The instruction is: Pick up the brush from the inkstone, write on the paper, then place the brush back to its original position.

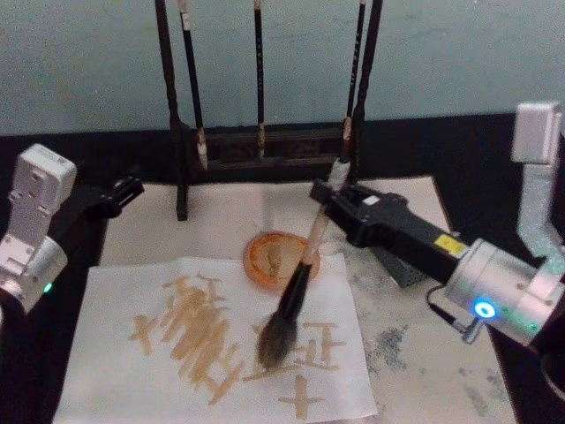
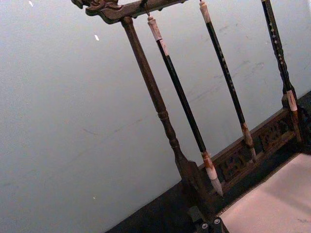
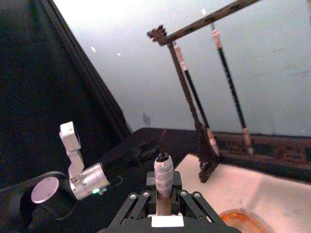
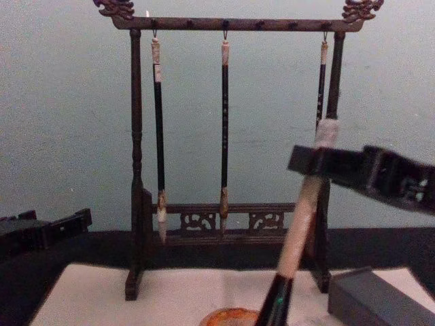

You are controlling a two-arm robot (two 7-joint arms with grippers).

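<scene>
Right claw (image 1: 329, 196) is clenched on the upper end of the brush (image 1: 297, 284). It reaches in from the right, above the far right corner of the paper (image 1: 115, 353). In the right wrist view the taped handle top (image 3: 164, 173) stands up between the claw's fingers (image 3: 138, 206).

Brush is tilted, with the handle top leaning back toward the rack (image 1: 181, 132) and the bristles toward the robot. The grey-brown bristle head (image 1: 274, 340) is low over the right half of the paper, among the tan strokes (image 1: 199, 331). The tip appears to touch the sheet; contact not certain. In the chest view the pale handle (image 4: 300, 221) slants up to the claw (image 4: 319, 161).

An orange dish (image 1: 265, 256) sits at the paper's far edge, and the brush shaft crosses in front of its right side.

A dark block (image 1: 403, 268) lies under the right arm.

Paper lies on a pale mat (image 1: 424, 353).

Three thin brushes (image 1: 259, 71) hang on the rack at the back.

Left claw (image 1: 122, 189) is parked at the mat's far left corner, well apart from the brush. Released.
</scene>
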